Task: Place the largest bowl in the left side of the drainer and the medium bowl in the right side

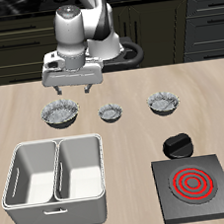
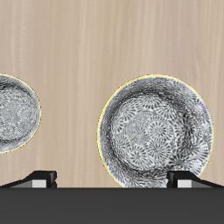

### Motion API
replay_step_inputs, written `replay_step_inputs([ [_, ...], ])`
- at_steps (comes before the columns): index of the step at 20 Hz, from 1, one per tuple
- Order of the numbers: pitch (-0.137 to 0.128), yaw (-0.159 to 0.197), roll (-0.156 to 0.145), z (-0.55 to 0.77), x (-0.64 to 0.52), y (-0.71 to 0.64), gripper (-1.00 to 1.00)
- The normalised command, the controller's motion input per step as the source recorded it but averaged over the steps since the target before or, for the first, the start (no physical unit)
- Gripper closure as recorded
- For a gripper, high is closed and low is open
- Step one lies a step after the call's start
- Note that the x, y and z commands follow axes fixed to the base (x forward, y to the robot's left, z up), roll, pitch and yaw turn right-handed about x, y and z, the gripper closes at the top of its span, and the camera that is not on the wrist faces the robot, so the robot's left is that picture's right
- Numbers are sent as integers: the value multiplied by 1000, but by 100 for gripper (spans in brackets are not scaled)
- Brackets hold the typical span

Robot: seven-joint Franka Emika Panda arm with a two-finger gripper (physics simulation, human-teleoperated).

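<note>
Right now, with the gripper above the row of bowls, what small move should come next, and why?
Probably a straight descent onto the largest bowl. The gripper hovers over it with fingers apart, holding nothing, and the wrist view shows that bowl filling the space ahead of the fingertips. Both compartments of the drainer look empty, so nothing has been placed; a slight shift to straddle the rim may help.

Pale wood-grain counter, matt, smooth. Largest dark-grey bowl: smooth inside w/ printed grey-and-white, flower-like pattern. Light grey rectangular drainer tub: smooth matt plastic look. Black stove plate: flat, matt, w/ red glowing rings. Gripper: pale grey satin metal/plastic.
</note>
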Motion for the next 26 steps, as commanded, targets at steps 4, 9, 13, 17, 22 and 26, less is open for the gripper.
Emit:
replay_step_inputs([
  [4,60,20,-18,-341,117,6,-100],
  [9,8,0,-21,-156,16,-24,-100],
  [13,11,1,-6,-112,-16,-11,-100],
  [17,44,-1,6,-231,-2,1,-100],
  [22,39,4,-3,-185,18,-35,-100],
  [26,39,-4,-7,-151,16,-46,-100],
])
